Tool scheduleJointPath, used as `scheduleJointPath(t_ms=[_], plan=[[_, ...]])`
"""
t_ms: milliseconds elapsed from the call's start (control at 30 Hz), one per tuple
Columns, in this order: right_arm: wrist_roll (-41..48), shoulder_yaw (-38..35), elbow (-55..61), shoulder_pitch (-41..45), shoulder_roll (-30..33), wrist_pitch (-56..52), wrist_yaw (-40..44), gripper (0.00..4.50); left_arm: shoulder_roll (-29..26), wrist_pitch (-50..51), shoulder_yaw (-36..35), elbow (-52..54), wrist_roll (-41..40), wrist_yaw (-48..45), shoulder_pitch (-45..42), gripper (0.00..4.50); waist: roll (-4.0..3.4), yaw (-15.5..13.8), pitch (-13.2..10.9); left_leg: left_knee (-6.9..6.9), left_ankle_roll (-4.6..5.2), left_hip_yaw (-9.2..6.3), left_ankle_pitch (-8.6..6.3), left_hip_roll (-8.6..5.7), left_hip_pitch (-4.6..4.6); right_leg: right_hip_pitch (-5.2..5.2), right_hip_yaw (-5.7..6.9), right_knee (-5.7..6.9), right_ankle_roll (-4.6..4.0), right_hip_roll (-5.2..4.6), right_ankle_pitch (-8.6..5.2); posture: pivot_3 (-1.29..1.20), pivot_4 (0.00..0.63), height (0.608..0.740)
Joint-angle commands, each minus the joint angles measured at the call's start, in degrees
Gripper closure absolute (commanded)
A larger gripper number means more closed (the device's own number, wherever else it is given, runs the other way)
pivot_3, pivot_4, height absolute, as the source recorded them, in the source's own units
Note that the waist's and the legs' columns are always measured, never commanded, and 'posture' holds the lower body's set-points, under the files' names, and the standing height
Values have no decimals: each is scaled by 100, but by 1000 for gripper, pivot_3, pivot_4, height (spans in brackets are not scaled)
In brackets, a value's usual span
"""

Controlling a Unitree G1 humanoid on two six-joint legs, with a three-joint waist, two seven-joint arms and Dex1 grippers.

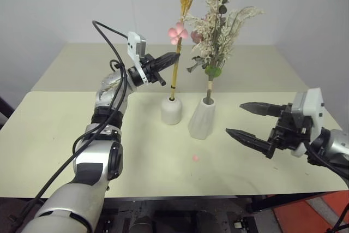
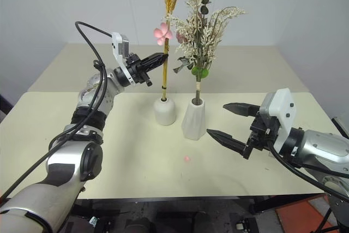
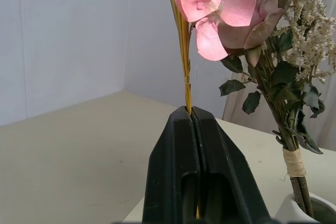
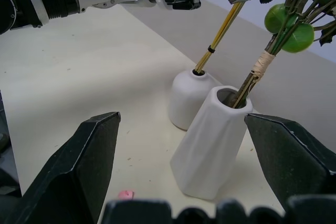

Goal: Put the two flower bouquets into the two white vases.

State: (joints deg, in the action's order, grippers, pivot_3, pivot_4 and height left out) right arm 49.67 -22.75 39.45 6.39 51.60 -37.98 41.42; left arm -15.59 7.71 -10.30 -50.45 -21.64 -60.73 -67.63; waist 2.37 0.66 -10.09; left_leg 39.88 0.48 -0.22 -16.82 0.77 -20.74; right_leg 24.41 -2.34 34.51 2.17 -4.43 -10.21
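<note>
The pale bench (image 1: 65, 135) fills the middle and lower part of the head views, with a seam running across it behind the vases.

The bushier bouquet (image 1: 221, 31), with cream-white sprigs and green leaves, rises in the upper centre of the frame, its tied stems standing in the taller tapering white vase (image 1: 202, 118) at mid-frame. Just left of it the slim bouquet (image 1: 182, 9), with yellow straw stems, red buds at the top and a pink blossom partway up, stands nearly upright with its stem foot in the mouth of the short rounded white vase (image 1: 171, 111). The two vases stand just beside each other on the bench, the short one to the left and slightly further back.

The left end effector (image 1: 169, 58) reaches in from the left at upper centre, well above the vases, its two black fingers pressed together on the yellow stems of the slim bouquet just under the pink blossom; the left wrist view shows the stems running between the closed fingertips.

The right end effector (image 1: 248, 121) hangs at the right of the frame, near the taller vase but apart from it, its fingers spread wide and holding nothing.

A tiny loose pink petal (image 1: 195, 158) lies on the bench in front of the vases, lower centre.
</note>
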Motion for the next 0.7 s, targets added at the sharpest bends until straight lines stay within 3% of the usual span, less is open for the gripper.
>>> scheduleJointPath(t_ms=[33,700], plan=[[79,-75,155,67,-6,90,-30,0,-15,-124,-33,74,-18,-27,-152,4471,0,-1,0,0,0,0,0,0,0,0,0,0,0,0,0,0,150,740],[63,-102,160,36,-26,100,-64,0,52,-218,20,114,121,-17,57,4471,0,0,0,0,0,0,0,0,0,0,0,1,0,0,0,0,150,740]])
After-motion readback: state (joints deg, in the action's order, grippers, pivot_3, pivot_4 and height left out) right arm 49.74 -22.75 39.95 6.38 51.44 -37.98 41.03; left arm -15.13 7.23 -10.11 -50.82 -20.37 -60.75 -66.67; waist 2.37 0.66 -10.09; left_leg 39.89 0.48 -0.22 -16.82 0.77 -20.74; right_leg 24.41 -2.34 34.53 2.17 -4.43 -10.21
